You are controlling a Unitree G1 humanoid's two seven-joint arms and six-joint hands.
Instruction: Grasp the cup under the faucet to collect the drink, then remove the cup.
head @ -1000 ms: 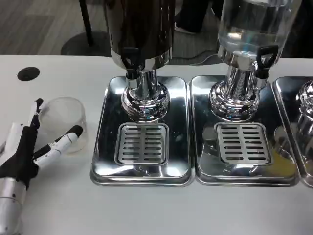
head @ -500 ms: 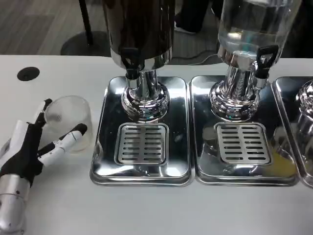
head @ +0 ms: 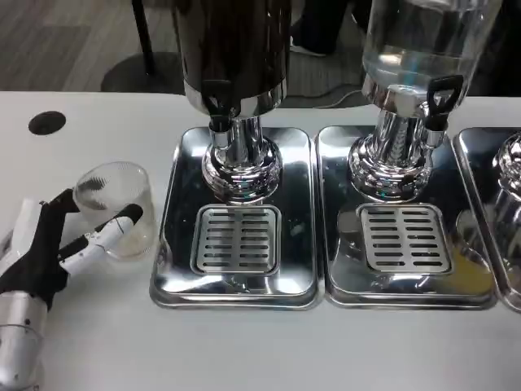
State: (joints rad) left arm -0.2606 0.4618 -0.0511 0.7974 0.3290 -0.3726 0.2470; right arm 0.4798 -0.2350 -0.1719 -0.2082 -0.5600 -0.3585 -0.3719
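Observation:
A clear plastic cup [head: 116,208] stands on the white table left of the steel drip tray [head: 175,212], tilted so that its rim faces the camera a little. My left hand [head: 57,248] grips it, with white and black fingers [head: 104,233] across its front and others behind its left side. The dark drink dispenser [head: 232,57] has a black faucet [head: 216,102] above the slotted grille [head: 236,239]; the cup is well left of both.
A second dispenser [head: 419,49] holding clear liquid stands on its own steel tray [head: 334,204] to the right, with a black tap [head: 438,98]. A third tray edge [head: 496,212] shows at far right. A black round hole [head: 47,122] sits in the table at back left.
My left hand has closed around the cup, which shifted slightly right toward the tray and now tilts. The dispensers and trays are as before.

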